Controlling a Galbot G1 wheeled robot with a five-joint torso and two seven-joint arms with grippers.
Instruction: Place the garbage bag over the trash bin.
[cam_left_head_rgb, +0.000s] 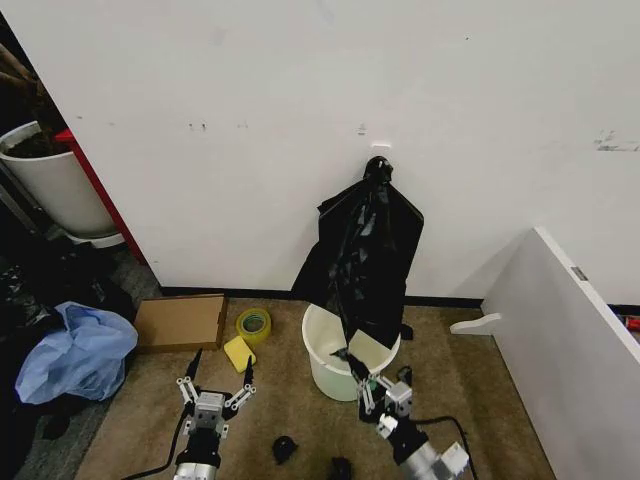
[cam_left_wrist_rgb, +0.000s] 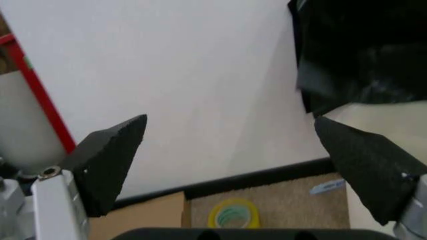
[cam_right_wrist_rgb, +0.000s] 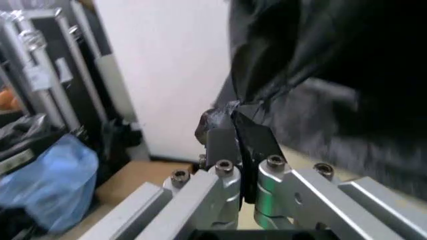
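Observation:
The glossy black garbage bag (cam_left_head_rgb: 365, 255) hangs from a hook on the white wall, its lower end draped over the far rim of the small white trash bin (cam_left_head_rgb: 325, 370) on the carpet. My right gripper (cam_left_head_rgb: 362, 372) sits at the bin's near right rim, shut on the bag's bottom edge; the right wrist view has its fingers (cam_right_wrist_rgb: 220, 142) pinching the black film (cam_right_wrist_rgb: 320, 75). My left gripper (cam_left_head_rgb: 218, 372) hovers to the left of the bin, open, with nothing between its black fingertips (cam_left_wrist_rgb: 110, 155).
A yellow tape roll (cam_left_head_rgb: 253, 323), a yellow sponge (cam_left_head_rgb: 239, 353) and a flat cardboard box (cam_left_head_rgb: 181, 321) lie left of the bin. A light blue plastic bag (cam_left_head_rgb: 75, 350) sits far left. A larger white tub (cam_left_head_rgb: 55, 185) stands back left. A white panel (cam_left_head_rgb: 565, 340) bounds the right.

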